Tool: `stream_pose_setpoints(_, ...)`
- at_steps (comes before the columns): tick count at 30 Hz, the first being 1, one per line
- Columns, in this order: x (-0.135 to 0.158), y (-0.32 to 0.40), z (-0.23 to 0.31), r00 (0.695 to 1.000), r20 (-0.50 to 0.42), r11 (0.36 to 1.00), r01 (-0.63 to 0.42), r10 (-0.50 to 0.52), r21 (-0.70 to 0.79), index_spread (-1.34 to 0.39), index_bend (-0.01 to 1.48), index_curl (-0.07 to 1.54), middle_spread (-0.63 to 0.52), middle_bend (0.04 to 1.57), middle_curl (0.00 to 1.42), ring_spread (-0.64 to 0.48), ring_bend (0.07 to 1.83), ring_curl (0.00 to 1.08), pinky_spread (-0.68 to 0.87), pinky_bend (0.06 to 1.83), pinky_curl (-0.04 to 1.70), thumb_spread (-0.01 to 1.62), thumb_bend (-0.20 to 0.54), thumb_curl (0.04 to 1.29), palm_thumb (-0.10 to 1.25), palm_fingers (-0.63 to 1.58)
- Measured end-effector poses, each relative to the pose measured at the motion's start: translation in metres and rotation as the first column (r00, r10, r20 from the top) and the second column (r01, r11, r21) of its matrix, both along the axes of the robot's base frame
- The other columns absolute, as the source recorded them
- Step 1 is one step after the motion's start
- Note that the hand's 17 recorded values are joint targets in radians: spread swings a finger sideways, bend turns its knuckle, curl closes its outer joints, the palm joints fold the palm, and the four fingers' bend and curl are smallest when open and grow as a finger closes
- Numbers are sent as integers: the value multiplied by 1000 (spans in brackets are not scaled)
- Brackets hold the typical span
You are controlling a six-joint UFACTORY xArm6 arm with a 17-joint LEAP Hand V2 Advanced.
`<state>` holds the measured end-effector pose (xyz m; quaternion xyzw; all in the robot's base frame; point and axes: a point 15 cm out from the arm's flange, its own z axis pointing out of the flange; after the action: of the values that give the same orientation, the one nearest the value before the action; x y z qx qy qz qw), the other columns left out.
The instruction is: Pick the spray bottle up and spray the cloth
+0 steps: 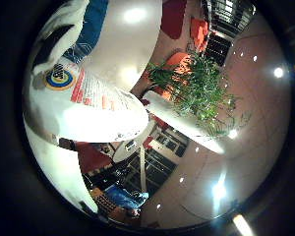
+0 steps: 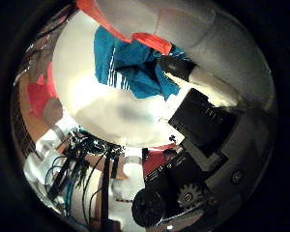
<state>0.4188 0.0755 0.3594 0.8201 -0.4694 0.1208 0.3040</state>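
Note:
The white spray bottle (image 1: 88,108), with a red and yellow label, fills much of the little finger side view and lies close against my palm. Its orange trigger head (image 2: 150,41) shows in the thumb side view, just over the blue cloth (image 2: 130,67). The cloth lies crumpled on the round white table (image 2: 106,116). My right hand (image 2: 203,125) is curled round the bottle. One white and black finger (image 1: 59,34) wraps across the bottle's body, and another black fingertip (image 2: 176,67) rests by the cloth's edge.
A green potted plant (image 1: 196,88) stands beyond the table. Red chairs (image 1: 199,29) and dark-framed windows (image 1: 231,14) are farther off in the room. Another red seat (image 2: 38,96) sits past the table's rim.

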Motion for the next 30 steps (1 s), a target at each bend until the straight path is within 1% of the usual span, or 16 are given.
stream_pose_setpoints(5, 0, 25, 20, 999, 32, 998, -8, 6, 58, -173, 1262, 708, -77, 1410, 649, -218, 1340, 791, -198, 1006, 1431, 1099, -12, 563, 1080, 1144)
stream_pose_setpoints(11, -6, 56, 54, 998, 63, 978, -5, -8, 210, -173, 1262, 707, -77, 1409, 649, -218, 1339, 792, -198, 1007, 1428, 1105, -13, 559, 1071, 1145)
stream_pose_setpoints(13, -5, 63, 64, 995, 100, 966, -28, 2, 256, -173, 1261, 707, -77, 1408, 649, -218, 1338, 792, -198, 1009, 1422, 1106, -12, 558, 1071, 1146)
stream_pose_setpoints(17, -16, 91, 65, 997, 80, 917, -30, -1, 398, -173, 1263, 707, -78, 1406, 651, -218, 1339, 792, -198, 1013, 1415, 1107, -12, 558, 1071, 1144)
stream_pose_setpoints(19, -22, 109, 66, 998, 54, 872, -15, -13, 489, -173, 1263, 707, -78, 1405, 652, -218, 1339, 792, -198, 1015, 1412, 1107, -12, 558, 1071, 1143)
stream_pose_setpoints(21, -28, 124, 66, 999, 14, 814, 15, -29, 581, -173, 1263, 707, -78, 1405, 653, -218, 1340, 793, -198, 1016, 1410, 1107, -12, 558, 1071, 1143)
stream_pose_setpoints(24, -30, 146, 78, 997, -35, 686, 68, -63, 724, -172, 1264, 707, -79, 1405, 654, -218, 1340, 793, -198, 1018, 1407, 1107, -11, 562, 1076, 1143)
stream_pose_setpoints(26, -26, 159, 91, 996, -46, 593, 85, -80, 801, -172, 1265, 707, -79, 1405, 655, -218, 1341, 793, -198, 1016, 1412, 1106, -12, 563, 1076, 1141)
stream_pose_setpoints(28, -14, 168, 107, 994, -35, 488, 81, -104, 869, -172, 1265, 707, -79, 1405, 656, -218, 1341, 793, -198, 1015, 1416, 1106, -11, 564, 1080, 1141)
stream_pose_setpoints(30, -3, 167, 112, 992, -25, 421, 76, -125, 904, -172, 1266, 707, -79, 1405, 656, -218, 1341, 793, -199, 1014, 1418, 1105, -10, 567, 1086, 1141)
